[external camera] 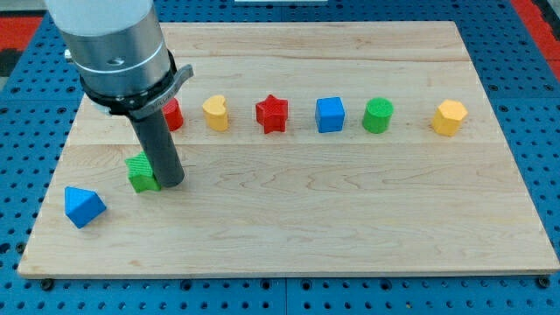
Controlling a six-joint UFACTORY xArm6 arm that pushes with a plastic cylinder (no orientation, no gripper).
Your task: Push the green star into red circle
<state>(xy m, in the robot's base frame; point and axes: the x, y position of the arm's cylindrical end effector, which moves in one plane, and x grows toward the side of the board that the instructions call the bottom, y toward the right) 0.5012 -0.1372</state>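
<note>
The green star (141,171) lies at the view's left on the wooden board (350,219). My tip (170,183) rests on the board right beside the star, on its right side, and seems to touch it. The red circle (173,115) sits above the star, partly hidden behind the rod and the arm's grey body (115,48).
In a row across the board's upper part lie a yellow heart (215,113), a red star (272,114), a blue cube (330,115), a green cylinder (378,115) and a yellow hexagon (450,117). A blue triangle (84,206) lies near the bottom left.
</note>
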